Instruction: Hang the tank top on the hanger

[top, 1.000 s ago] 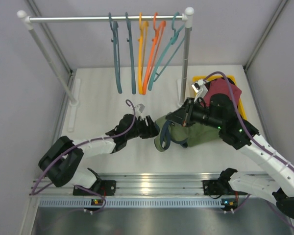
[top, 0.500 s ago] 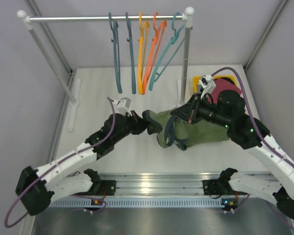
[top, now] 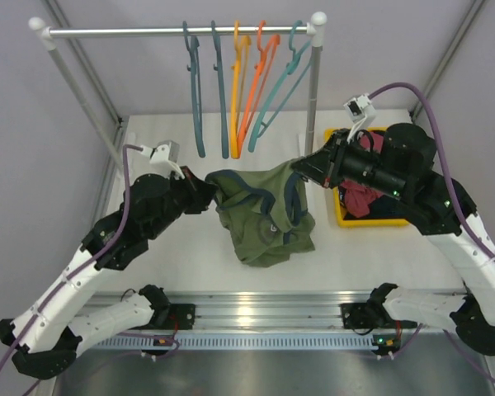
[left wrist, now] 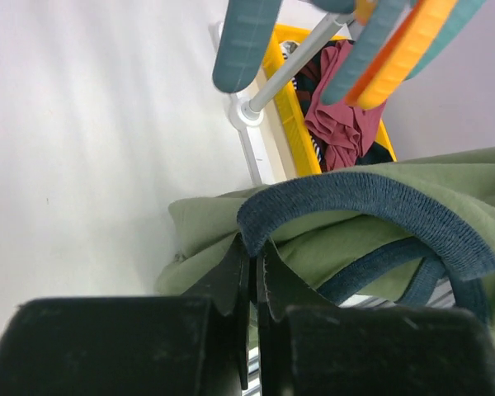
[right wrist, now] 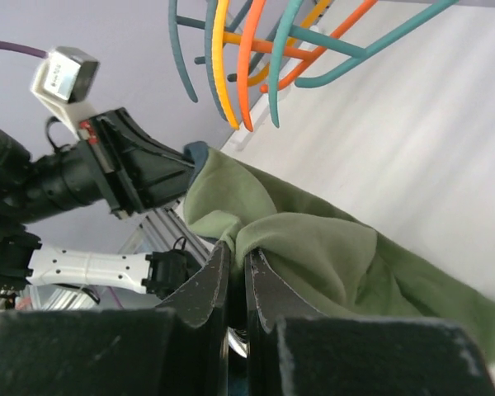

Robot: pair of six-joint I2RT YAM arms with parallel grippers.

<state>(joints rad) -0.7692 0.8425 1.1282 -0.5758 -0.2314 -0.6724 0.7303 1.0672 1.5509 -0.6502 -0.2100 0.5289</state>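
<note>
The olive-green tank top (top: pixel 260 219) with dark teal trim hangs bunched between both grippers, its lower part on or just above the table; its print is hidden. My left gripper (top: pixel 210 186) is shut on the teal-trimmed edge (left wrist: pixel 254 247) at the top's left side. My right gripper (top: pixel 299 167) is shut on a green fold (right wrist: pixel 235 247) at its right side. Two slate-teal hangers (top: pixel 196 99) hang at the left of the group on the rail, behind the top. One shows in the left wrist view (left wrist: pixel 246 41).
Orange hangers (top: pixel 246 91) and a lighter green-teal hanger (top: pixel 279 91) hang on the same rail (top: pixel 148 31). The rack's right post (top: pixel 312 99) stands by a yellow bin (top: pixel 340 216) holding a maroon garment (top: pixel 363 198).
Both arms rose and spread apart, lifting the tank top off the table and toward the rack. The left gripper moved left and up; the right arm moved mostly up.
</note>
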